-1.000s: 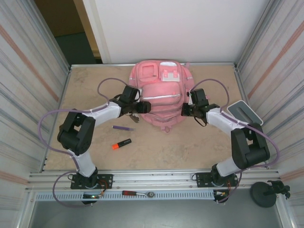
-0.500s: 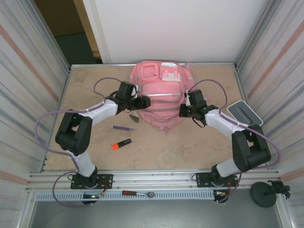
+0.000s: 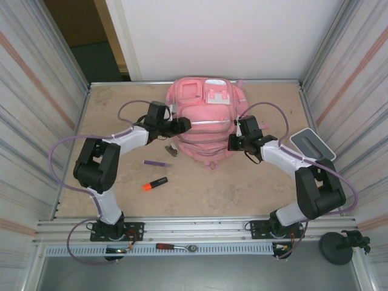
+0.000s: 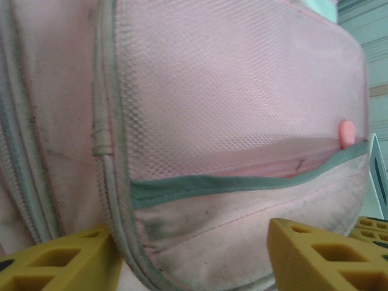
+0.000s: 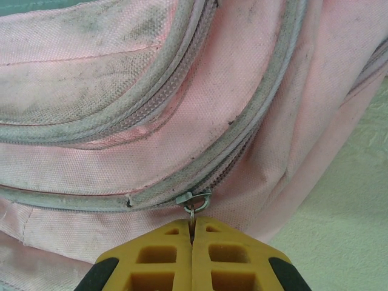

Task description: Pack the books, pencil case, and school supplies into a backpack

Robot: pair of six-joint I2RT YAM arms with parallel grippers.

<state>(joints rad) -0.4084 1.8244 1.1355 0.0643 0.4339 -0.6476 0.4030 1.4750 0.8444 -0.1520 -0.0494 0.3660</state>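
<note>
Left gripper point(image 3: 180, 126): jaws about half apart, yellow fingers point(image 4: 321, 257) straddling left flank of large pink fabric backpack point(image 3: 206, 118). Can't tell if pads press fabric. Backpack body at its 3 o'clock. Thin purple pen point(image 3: 157, 163) and short orange-and-black marker point(image 3: 155, 183) on tan table point(image 3: 254, 188) at its 7 o'clock, well apart from it. Right gripper point(image 5: 192, 233): clamped tight on small metal zipper pull point(image 5: 193, 200) at backpack's right flank. Backpack at its 9 o'clock.

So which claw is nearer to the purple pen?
Left. The left claw is at the backpack's left side, just beyond the purple pen; the right claw holds a zipper pull on its far side.
</note>
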